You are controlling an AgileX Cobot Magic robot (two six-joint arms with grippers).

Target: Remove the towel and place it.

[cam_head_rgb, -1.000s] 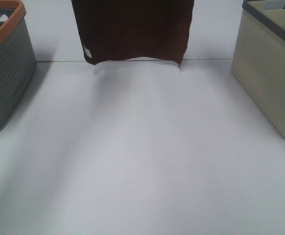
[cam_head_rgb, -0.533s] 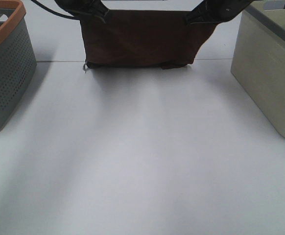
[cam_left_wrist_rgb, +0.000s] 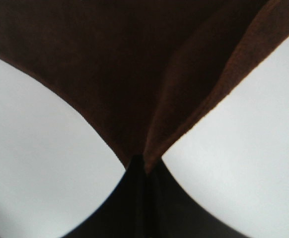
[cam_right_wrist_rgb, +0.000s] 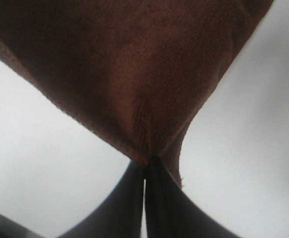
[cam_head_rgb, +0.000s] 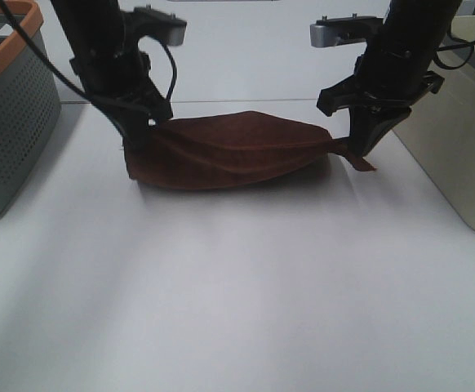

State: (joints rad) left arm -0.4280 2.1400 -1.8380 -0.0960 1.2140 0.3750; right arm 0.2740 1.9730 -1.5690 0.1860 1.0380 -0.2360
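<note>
While both pincers, left pincer (cam_head_rgb: pixel 135 139) and right pincer (cam_head_rgb: pixel 365 145), pinch corners, the towel (cam_head_rgb: pixel 229 153) sags lengthwise between them onto the desk (cam_head_rgb: pixel 237 294).

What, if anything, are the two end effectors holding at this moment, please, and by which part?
Both hold the towel: the left end effector pinches one end corner, the right end effector the opposite one.

Both arms reach down from the far side, wrists pointing at the table. Left gripper (cam_head_rgb: pixel 135 145) is low, jaws pinched tight on one end of the towel (cam_head_rgb: pixel 229 151). Right gripper (cam_head_rgb: pixel 361 149) is low on the opposite side, jaws pinched together on the other end; grippers are well apart.
</note>
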